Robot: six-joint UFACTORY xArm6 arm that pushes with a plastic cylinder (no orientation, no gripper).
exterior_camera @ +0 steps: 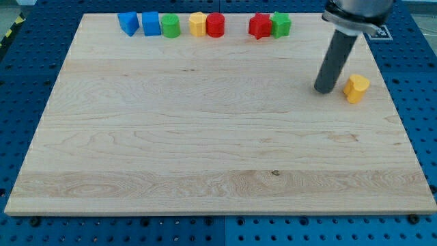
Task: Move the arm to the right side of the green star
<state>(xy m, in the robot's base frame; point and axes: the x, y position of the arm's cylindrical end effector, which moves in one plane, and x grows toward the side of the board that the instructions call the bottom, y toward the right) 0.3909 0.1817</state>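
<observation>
The green star (280,24) sits at the view's top edge of the wooden board (205,137), touching a red star (259,26) on its left. My tip (325,89) rests on the board to the lower right of the green star, well apart from it. A yellow heart-shaped block (356,87) lies just to the right of my tip.
Along the top edge, from the left: a blue block (128,22), a blue cube (150,22), a green cylinder (171,26), a yellow block (197,24) and a red cylinder (216,24). A blue pegboard (416,82) surrounds the board.
</observation>
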